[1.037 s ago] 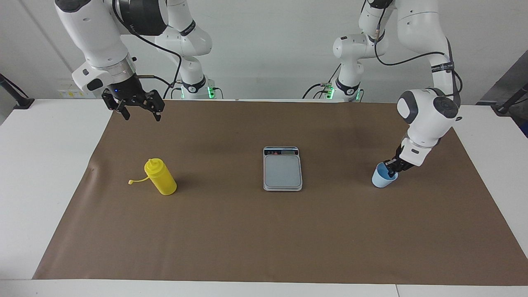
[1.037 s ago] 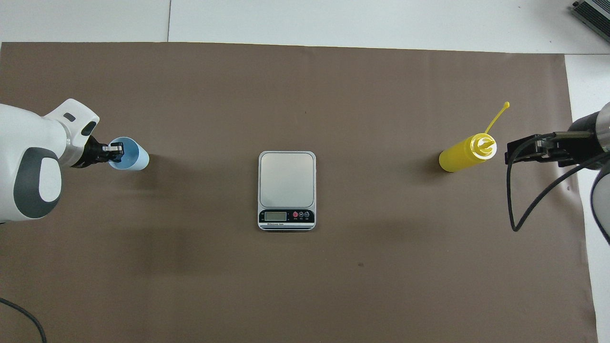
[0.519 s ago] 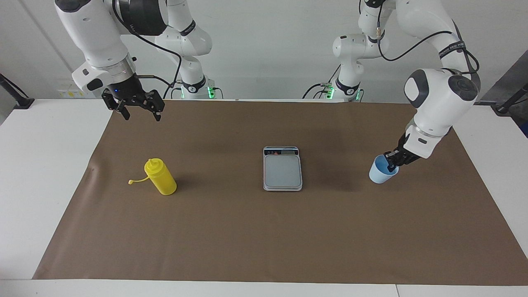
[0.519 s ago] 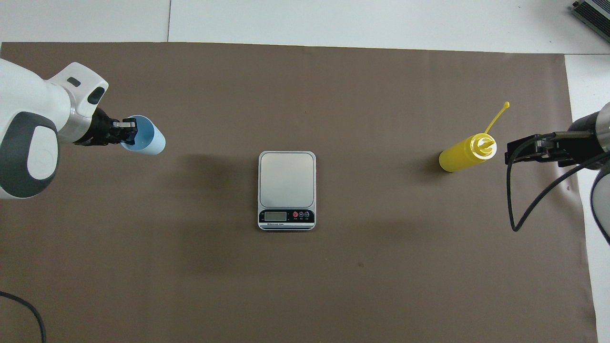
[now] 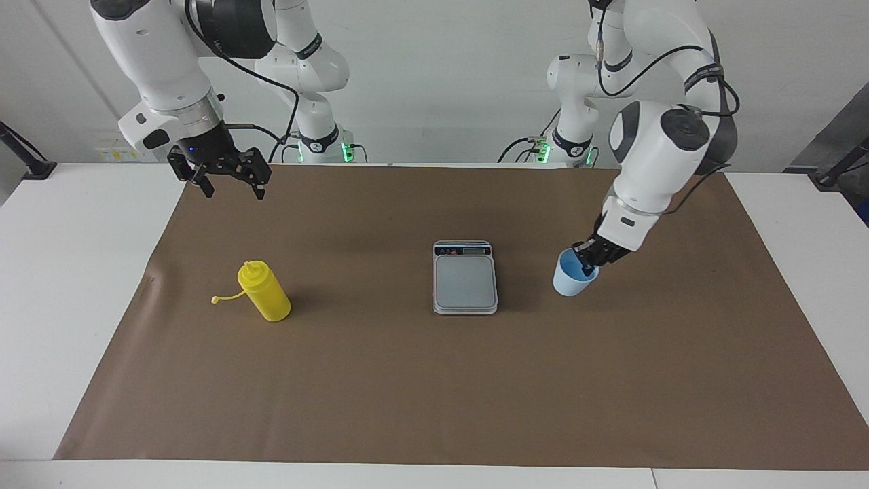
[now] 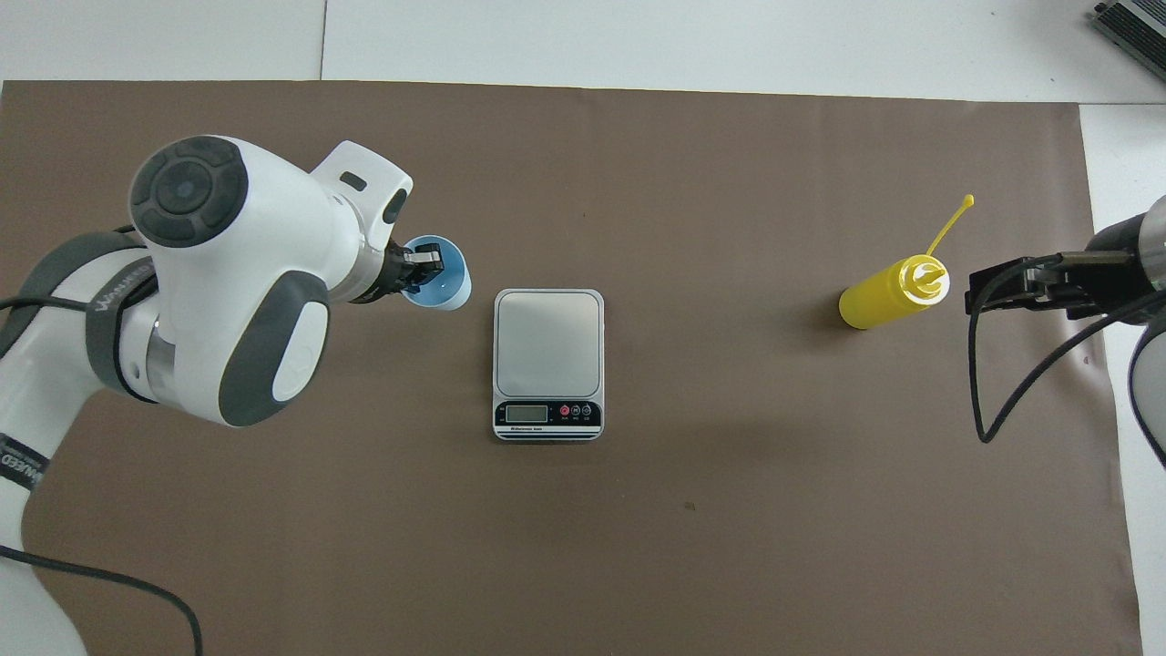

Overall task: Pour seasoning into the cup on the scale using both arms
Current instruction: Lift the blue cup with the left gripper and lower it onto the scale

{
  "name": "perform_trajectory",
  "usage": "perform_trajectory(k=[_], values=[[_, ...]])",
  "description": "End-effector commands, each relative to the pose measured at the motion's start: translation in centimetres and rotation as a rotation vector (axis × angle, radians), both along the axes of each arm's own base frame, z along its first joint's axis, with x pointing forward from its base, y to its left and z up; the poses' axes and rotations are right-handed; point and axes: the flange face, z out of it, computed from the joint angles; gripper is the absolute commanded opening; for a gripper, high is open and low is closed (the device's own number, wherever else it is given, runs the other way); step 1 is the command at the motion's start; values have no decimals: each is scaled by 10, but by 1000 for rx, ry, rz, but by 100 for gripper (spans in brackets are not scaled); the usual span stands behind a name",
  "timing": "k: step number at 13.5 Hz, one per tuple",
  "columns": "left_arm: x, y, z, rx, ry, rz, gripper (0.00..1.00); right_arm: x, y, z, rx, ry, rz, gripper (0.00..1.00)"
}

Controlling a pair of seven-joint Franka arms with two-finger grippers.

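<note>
A white table [image 5: 81, 285] carries a wide brown paper mat [image 5: 434, 380] that covers most of its top. The left arm [image 5: 669, 142] reaches down from its base at the robots' end and holds its hand over the mat just beside the scale, toward the left arm's end of the table. The right arm [image 5: 156, 61] waits raised over the mat's corner near its own base. The scale [image 5: 465, 278] lies flat at the middle of the mat, its dark display strip on the short edge nearer to the robots. The seasoning [image 5: 265, 292] stands upright toward the right arm's end of the table, well apart from the scale, its cap lying on the mat at the end of its strap. The cup [image 5: 571, 275] hangs tilted in the air, close beside the scale but not on it. The left gripper [image 5: 589, 261] is clamped on the cup's rim, one finger inside. The right gripper [image 5: 227, 180] has its fingers spread apart, holding nothing.
</note>
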Motion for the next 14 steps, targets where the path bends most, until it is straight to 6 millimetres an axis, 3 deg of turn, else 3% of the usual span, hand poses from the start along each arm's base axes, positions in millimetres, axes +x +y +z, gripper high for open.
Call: perform_trajectory(k=[1,6,10,14], values=[[-20,-35,-11,-13,7,-10,0,-4,-3,-1,2,-1,15,100],[-44,-81,-55,-15,3,-36,0,-4,-3,-1,2,-1,15,100],[-56,-98,-81,-11,3,-42,0,-4,-4,-1,2,-1,14,100],[-56,-102,-90,-7,-2,-32,0,-4,-4,-1,2,-1,14,100]])
